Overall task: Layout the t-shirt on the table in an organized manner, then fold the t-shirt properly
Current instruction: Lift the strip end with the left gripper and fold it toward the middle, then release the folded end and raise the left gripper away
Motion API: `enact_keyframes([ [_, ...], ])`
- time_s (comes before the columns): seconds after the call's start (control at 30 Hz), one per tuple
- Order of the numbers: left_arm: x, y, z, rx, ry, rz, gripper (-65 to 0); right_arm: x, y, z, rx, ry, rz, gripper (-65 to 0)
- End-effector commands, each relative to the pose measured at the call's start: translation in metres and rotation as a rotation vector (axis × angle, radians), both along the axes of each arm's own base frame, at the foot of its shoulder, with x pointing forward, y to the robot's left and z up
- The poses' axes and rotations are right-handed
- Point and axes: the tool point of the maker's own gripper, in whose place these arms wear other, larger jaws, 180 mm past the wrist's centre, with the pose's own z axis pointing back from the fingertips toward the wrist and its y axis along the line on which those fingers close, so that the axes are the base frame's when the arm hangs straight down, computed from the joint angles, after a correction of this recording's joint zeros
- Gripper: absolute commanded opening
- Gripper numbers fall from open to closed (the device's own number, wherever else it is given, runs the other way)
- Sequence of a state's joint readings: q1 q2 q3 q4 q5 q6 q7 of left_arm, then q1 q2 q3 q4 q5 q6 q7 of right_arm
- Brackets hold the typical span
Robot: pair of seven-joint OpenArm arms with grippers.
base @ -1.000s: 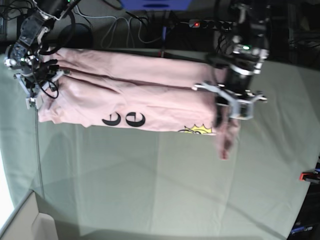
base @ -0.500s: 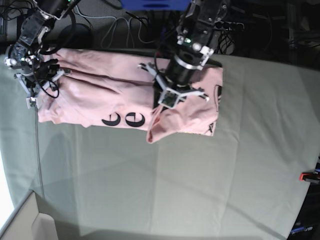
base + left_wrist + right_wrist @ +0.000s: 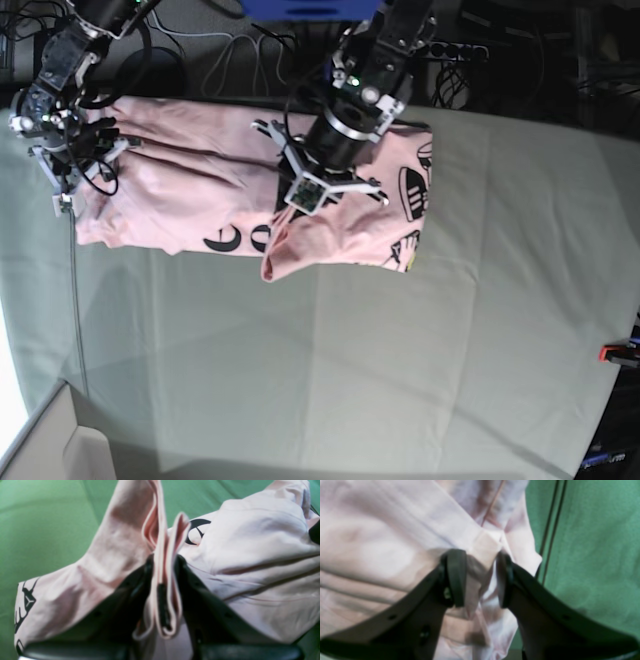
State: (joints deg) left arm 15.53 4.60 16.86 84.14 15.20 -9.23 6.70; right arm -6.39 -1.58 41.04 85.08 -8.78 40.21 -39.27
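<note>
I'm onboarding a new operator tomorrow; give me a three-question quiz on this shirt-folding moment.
1. True or false: the left claw is shut on a bunched edge of the t-shirt.
2. In the base view, which printing shows on the turned-over part of the shirt: A) black graphics, B) red stripes, C) none?
3. Fill in: the right claw sits at the shirt's end near the ____ edge of the table in the base view.

Key: 1 true; 2 A; 3 left.

One t-shirt (image 3: pixel 200 185), two hands
</note>
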Motion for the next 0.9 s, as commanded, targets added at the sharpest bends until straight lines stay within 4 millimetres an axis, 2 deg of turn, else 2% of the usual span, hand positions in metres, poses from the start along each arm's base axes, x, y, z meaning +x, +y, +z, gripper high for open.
enact_keyframes([
  [0.0, 0.004, -0.005, 0.013, -0.035, -0.040, 0.000, -58.5, 0.008, -0.007, 0.010, -0.021, -0.037, -0.002, -43.8],
  [0.07, 0.003, -0.005, 0.012, -0.034, -0.036, 0.000, -53.5, 0.008, -0.007, 0.010, -0.021, -0.037, -0.002, -43.8],
  [0.2, 0.000, -0.005, 0.012, -0.037, -0.033, -0.007, -32.7, 0.009, -0.007, 0.010, -0.021, -0.037, 0.000, -43.8],
  [0.27, -0.005, -0.006, 0.016, -0.057, -0.036, -0.004, -30.9, 0.009, -0.007, 0.010, -0.021, -0.038, 0.000, -43.8],
  [0.43, 0.007, 0.003, 0.064, -0.099, -0.148, 0.039, -34.7, 0.009, -0.007, 0.010, -0.021, -0.038, 0.000, -43.8],
  [0.5, 0.013, 0.011, 0.073, -0.098, -0.173, 0.059, -37.7, 0.009, -0.007, 0.010, -0.021, -0.038, 0.000, -43.8],
  [0.53, 0.016, 0.022, 0.072, -0.081, -0.179, 0.080, -39.9, 0.010, -0.007, 0.011, -0.021, -0.040, 0.000, -43.8],
  [0.63, 0.021, 0.047, 0.054, -0.037, -0.147, 0.130, -46.8, 0.011, -0.007, 0.011, -0.021, -0.043, 0.000, -43.8],
  [0.77, 0.015, 0.065, 0.012, 0.013, -0.047, 0.166, -57.9, 0.012, -0.007, 0.012, -0.021, -0.046, -0.002, -43.8],
  [0.87, 0.003, 0.057, -0.015, 0.024, 0.023, 0.134, -62.9, 0.013, -0.007, 0.012, -0.021, -0.050, -0.001, -43.9],
])
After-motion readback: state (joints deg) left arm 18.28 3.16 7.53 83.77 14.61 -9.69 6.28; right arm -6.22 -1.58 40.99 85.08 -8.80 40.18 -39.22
